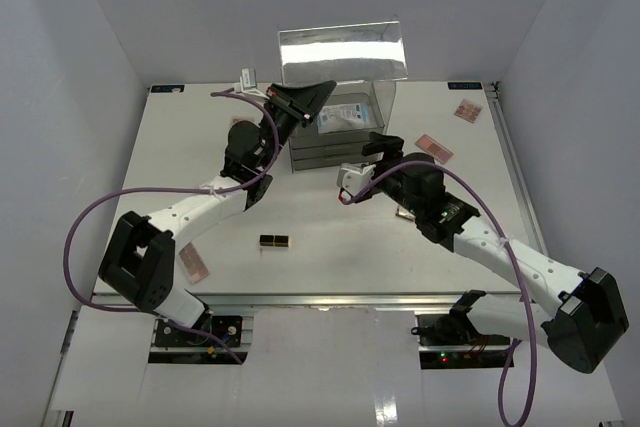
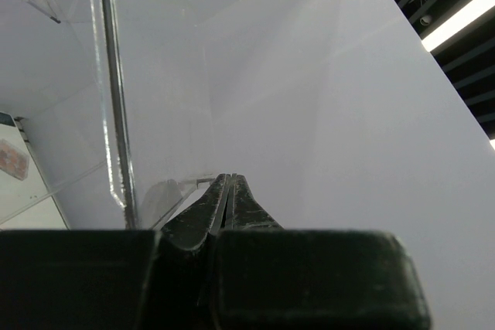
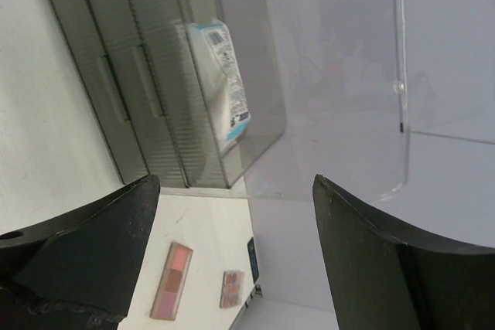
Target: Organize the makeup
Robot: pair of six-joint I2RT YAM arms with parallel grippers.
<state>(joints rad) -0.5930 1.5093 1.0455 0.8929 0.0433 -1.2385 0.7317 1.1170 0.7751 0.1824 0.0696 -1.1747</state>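
The clear acrylic drawer box point(image 1: 340, 132) stands at the back centre with its lid point(image 1: 342, 52) raised. A pale-blue sachet point(image 1: 340, 115) lies in its top compartment and also shows in the right wrist view point(image 3: 223, 83). My left gripper point(image 1: 322, 90) is at the box's top left edge, its fingers point(image 2: 230, 177) shut on the thin clear lid edge. My right gripper point(image 1: 352, 185) is open and empty in front of the drawers point(image 3: 234, 179). A black-and-gold lipstick tube point(image 1: 275, 241) lies on the table. A pink palette point(image 1: 434, 148) and a multicolour palette point(image 1: 467, 109) lie at the right.
Another pink palette point(image 1: 193, 262) lies at the near left by the left arm. A small black item point(image 1: 247, 77) sits at the back left. White walls close in the table point(image 1: 300, 277) on three sides. Purple cables loop over both arms.
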